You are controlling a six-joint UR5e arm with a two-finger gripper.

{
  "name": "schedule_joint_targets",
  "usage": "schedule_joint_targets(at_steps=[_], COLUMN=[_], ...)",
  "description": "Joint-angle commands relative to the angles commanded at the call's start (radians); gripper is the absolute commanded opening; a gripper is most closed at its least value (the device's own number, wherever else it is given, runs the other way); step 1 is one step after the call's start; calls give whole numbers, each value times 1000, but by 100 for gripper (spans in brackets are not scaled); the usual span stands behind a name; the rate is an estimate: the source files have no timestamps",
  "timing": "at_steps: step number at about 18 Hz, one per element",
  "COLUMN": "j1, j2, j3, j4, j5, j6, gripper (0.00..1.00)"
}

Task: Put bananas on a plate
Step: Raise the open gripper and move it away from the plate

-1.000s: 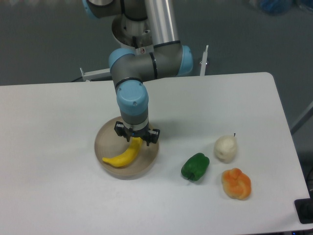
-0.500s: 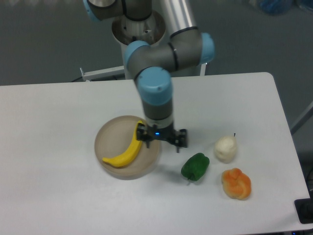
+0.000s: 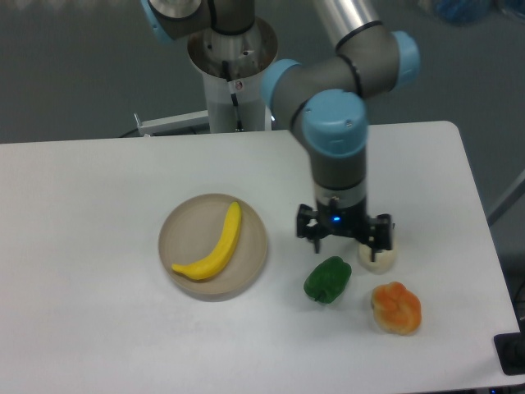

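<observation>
The banana (image 3: 212,249) lies inside the plate (image 3: 249,264), running from seven o'clock up to one o'clock. Well off at the plate's three o'clock hangs the gripper (image 3: 345,238) — fingers spread wide, holding nothing — above the green pepper (image 3: 327,279) and white fruit (image 3: 378,257); an orange fruit (image 3: 396,308) sits at its five o'clock.

a white table (image 3: 98,189) with rounded corners stands before a dark grey-green floor under even light.
</observation>
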Motion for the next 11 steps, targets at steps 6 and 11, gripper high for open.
schedule_joint_targets(at_steps=[6, 11], j1=[35, 52], j2=[-35, -55], j3=[49, 86], j4=[0, 0], j5=[2, 2], j6=[141, 178], gripper=[100, 100])
